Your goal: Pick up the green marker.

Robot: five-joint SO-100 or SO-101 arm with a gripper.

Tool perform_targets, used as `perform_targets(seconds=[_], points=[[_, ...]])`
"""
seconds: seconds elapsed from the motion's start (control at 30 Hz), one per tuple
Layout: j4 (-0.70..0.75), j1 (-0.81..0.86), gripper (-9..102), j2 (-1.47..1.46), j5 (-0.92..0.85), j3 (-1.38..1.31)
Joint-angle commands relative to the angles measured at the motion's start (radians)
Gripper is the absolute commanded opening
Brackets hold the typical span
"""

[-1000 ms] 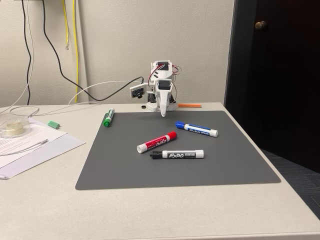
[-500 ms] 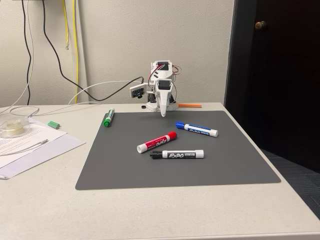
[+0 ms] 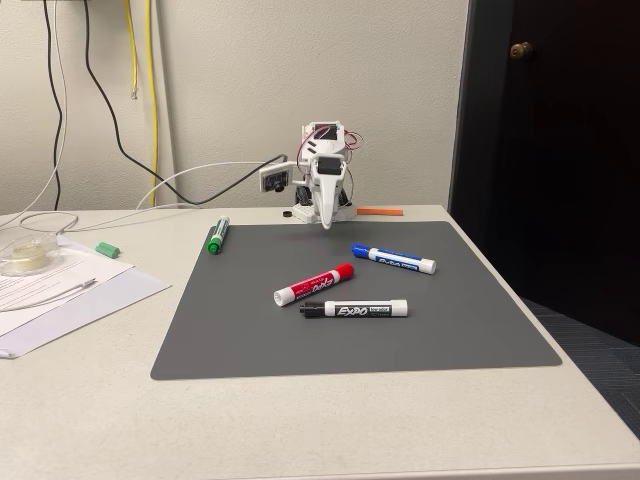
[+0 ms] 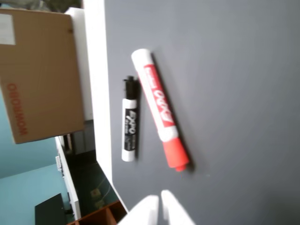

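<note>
Arm (image 3: 322, 180) sits folded at the back edge of the mat (image 3: 440, 320) in the fixed view, gripper (image 3: 326, 226) pointing straight down just above it; fingers look pressed together, clenched on nothing; green marker (image 3: 216, 236) lies at the mat's far left edge, well apart from the gripper; wrist view is blurry, showing the red marker (image 4: 161, 108) beside the black marker (image 4: 129, 125), fingertips (image 4: 149, 207) cut off at the bottom.

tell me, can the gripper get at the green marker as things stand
Probably yes. The green marker lies alone at the mat's far left corner in the fixed view, nothing over or beside it. The gripper hangs at the far edge, so it must swing left.
</note>
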Motion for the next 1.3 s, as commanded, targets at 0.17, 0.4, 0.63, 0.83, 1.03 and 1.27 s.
perform_targets(seconds=[0.17, 0.4, 0.63, 0.83, 1.03, 1.27], points=[[0.023, 0.029, 0, -0.557, -0.089, -0.495], [0.252, 0.083, 0, -0.857, -0.374, -0.951], [0.457, 0.236, 1, -1.103, -0.788, -1.304], [0.403, 0.403, 1, -1.127, -1.164, -1.307], [0.388, 0.561, 5, -1.132, -1.493, -1.295], [0.410, 0.703, 5, -1.140, -1.772, -1.255]])
